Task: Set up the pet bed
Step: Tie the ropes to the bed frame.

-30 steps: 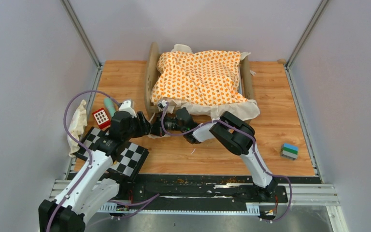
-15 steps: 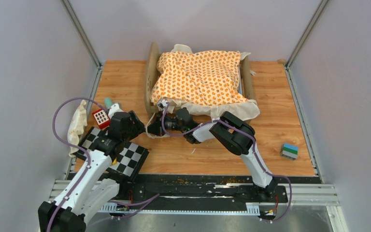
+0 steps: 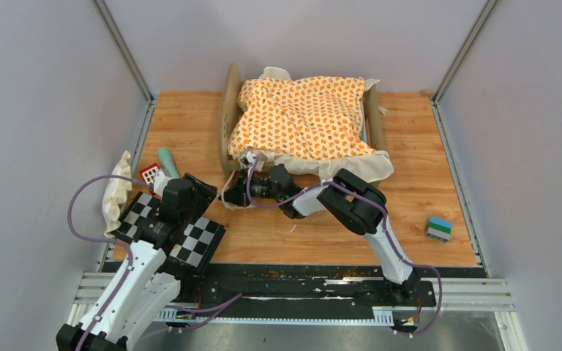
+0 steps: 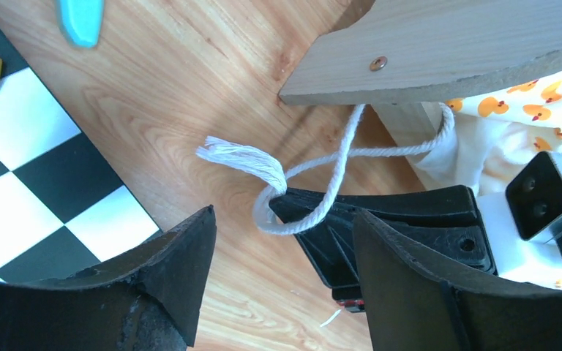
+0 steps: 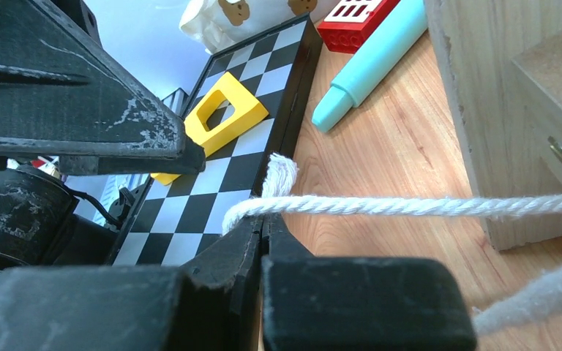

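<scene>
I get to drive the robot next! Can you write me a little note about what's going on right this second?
Left gripper: open, empty, near the black-and-white checkered board.
Right gripper: shut on the white cotton cord of the orange-patterned cushion, beside the near left corner of the light-wood pet bed.
Done: the cushion lies on the bed.
Left: the cord sits in a loose loop, not pulled tight; it probably needs tying to the frame.
</scene>
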`<state>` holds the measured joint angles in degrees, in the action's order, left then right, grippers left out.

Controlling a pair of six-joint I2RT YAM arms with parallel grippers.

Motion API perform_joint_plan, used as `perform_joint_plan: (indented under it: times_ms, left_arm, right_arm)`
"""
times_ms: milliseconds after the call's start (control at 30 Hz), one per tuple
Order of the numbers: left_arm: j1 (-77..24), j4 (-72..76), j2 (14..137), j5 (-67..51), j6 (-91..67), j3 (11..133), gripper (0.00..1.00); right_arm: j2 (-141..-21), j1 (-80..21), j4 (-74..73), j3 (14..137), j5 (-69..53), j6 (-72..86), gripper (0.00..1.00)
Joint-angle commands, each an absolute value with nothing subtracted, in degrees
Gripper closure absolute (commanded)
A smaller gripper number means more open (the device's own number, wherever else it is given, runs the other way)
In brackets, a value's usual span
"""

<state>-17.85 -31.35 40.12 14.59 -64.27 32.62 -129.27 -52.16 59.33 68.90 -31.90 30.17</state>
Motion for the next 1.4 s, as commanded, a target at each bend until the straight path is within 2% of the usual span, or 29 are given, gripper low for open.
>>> perform_joint_plan:
  times_ms: [0,167,567,800,1067,1200,1367]
  left_arm:
    - [-17.18,-27.26,36.46,15.97,-74.76,28.12,0.26]
    - [-16.83,-24.58,38.24,13.61,-78.14,26.26,0.27]
    - [-14.75,-17.13,43.45,11.04,-81.65,23.55,0.23]
    - [-11.79,-11.38,44.73,5.90,-83.73,19.82,0.37]
    - [-8.75,-7.33,46.67,0.41,-83.30,18.24,0.38]
    - [-8.12,-4.68,48.09,-2.45,-83.38,17.66,0.45]
    - [-7.10,0.31,49.94,-6.20,-84.56,15.53,0.61]
  right_arm:
    - [-127.86,-52.17,64.69,68.09,-32.81,28.80,1.00]
    - [-127.65,-52.16,66.10,67.25,-32.87,28.30,1.00]
    - [-127.35,-52.13,67.06,66.15,-32.70,27.64,1.00]
    - [-127.03,-52.12,66.55,65.57,-32.40,26.77,1.00]
    - [-126.83,-52.16,68.14,65.14,-34.01,25.25,1.00]
    - [-126.73,-52.11,68.63,64.95,-34.34,25.24,1.00]
    - [-126.39,-52.12,68.64,64.66,-34.83,24.82,1.00]
